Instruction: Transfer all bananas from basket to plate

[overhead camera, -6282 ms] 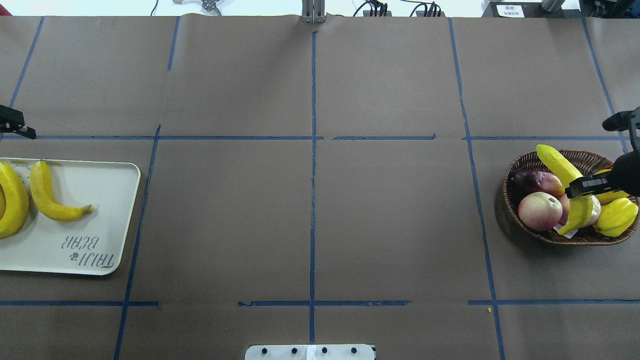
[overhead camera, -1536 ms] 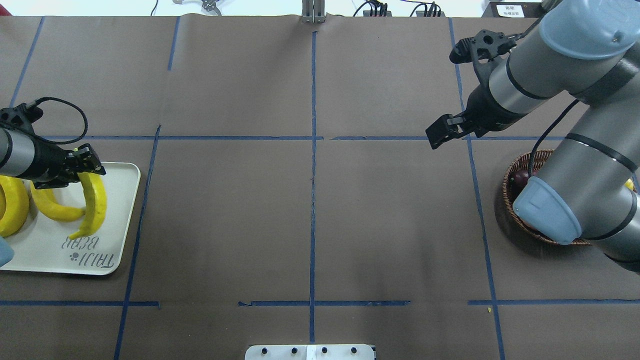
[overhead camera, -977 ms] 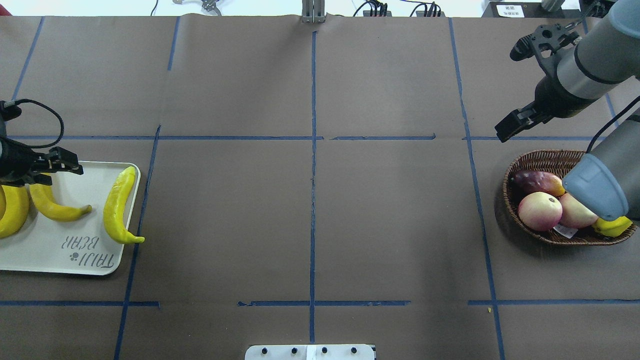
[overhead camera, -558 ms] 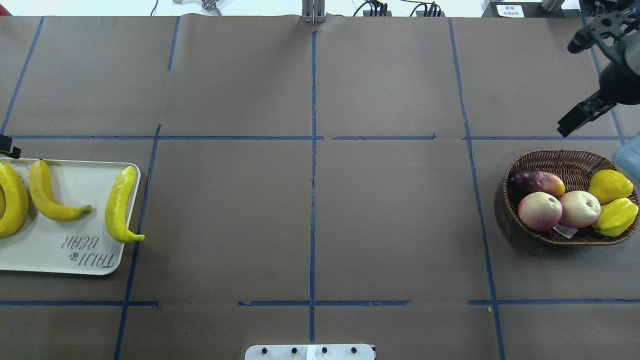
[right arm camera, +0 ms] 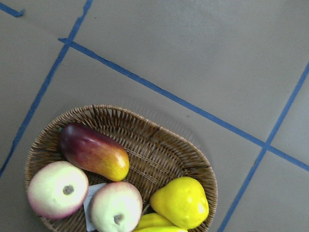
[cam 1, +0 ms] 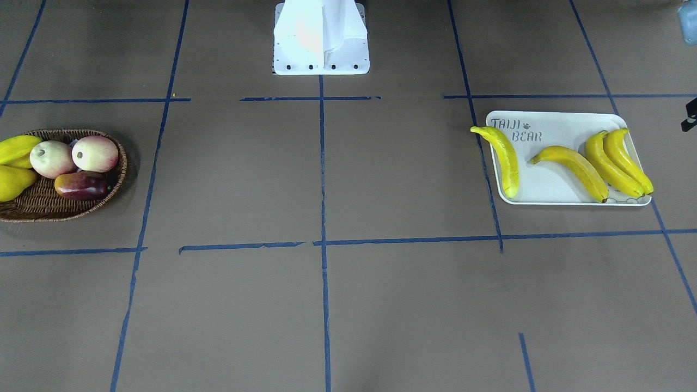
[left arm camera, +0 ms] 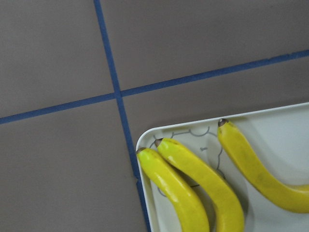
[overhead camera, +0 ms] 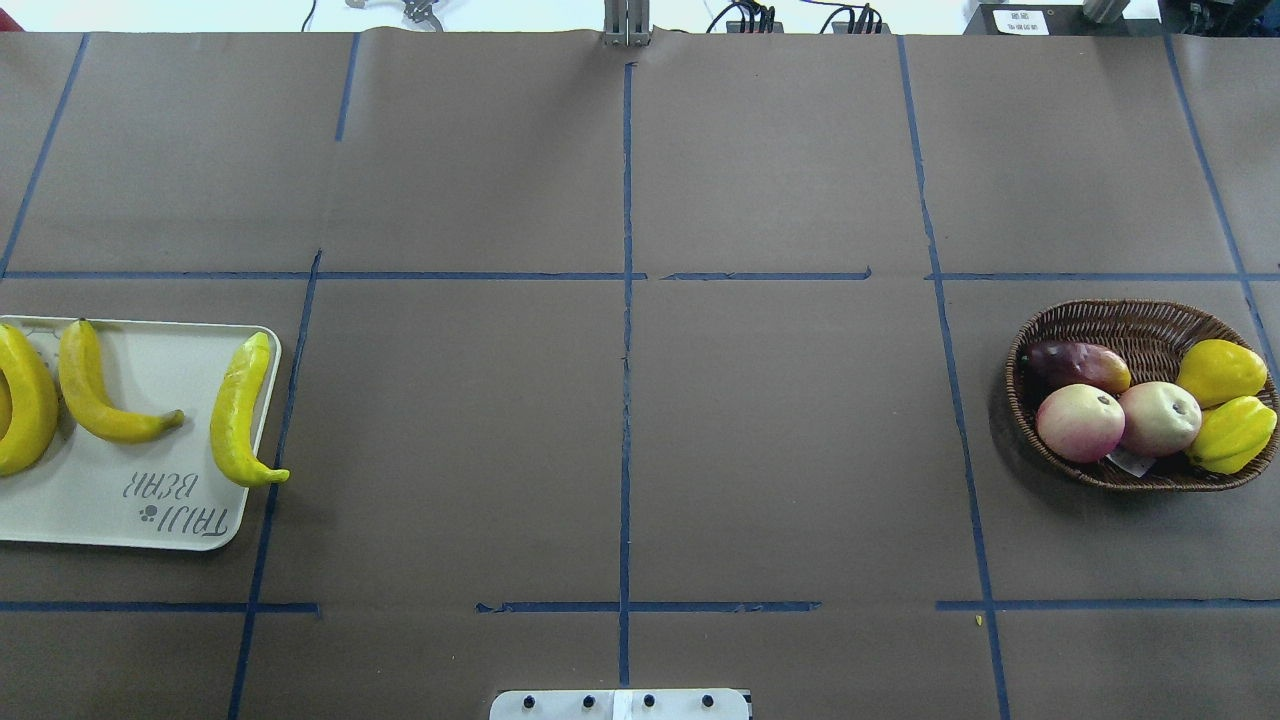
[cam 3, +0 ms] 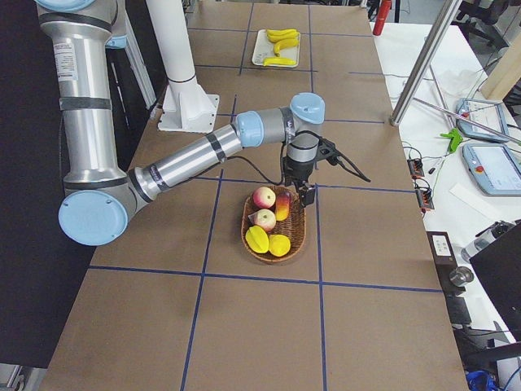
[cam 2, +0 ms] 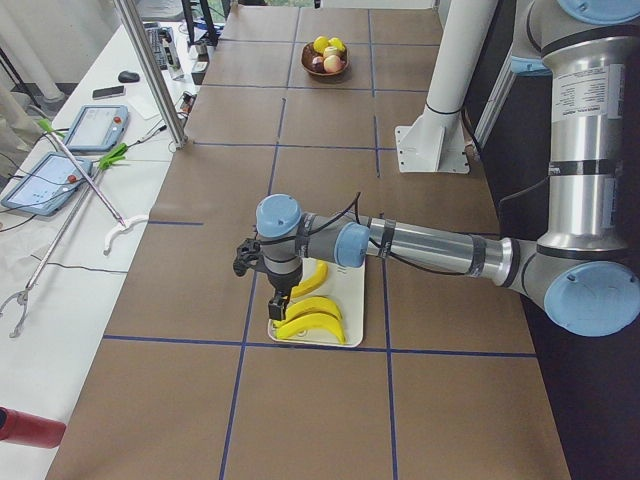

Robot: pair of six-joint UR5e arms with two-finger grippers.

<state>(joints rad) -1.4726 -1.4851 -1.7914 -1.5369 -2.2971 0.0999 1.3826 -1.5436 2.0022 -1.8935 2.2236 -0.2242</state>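
Several yellow bananas lie on the cream plate [cam 1: 550,182], also in the overhead view [overhead camera: 170,350]. One banana [cam 1: 505,160] rests on the rim nearest the table's middle, its tip hanging over the edge [overhead camera: 238,410]. The others [cam 1: 572,166] lie side by side. The wicker basket [overhead camera: 1110,320] holds no banana. My left gripper [cam 2: 276,303] hangs over the plate's outer end; my right gripper [cam 3: 304,195] hangs over the basket's outer rim. Both show only in the side views, and they are open.
The basket [right arm camera: 159,150] holds two pink-cream apples [overhead camera: 1080,422], a dark red mango [overhead camera: 1072,365], a yellow pear [overhead camera: 1220,372] and a yellow star fruit [overhead camera: 1232,433]. The robot's white base [cam 1: 321,38] stands at the table's near middle edge. Blue tape lines cross the brown table.
The right arm has left the overhead view's upper right corner, and the left gripper's sliver at the left edge is gone. The bananas and basket fruit have not moved since the latest earlier picture.
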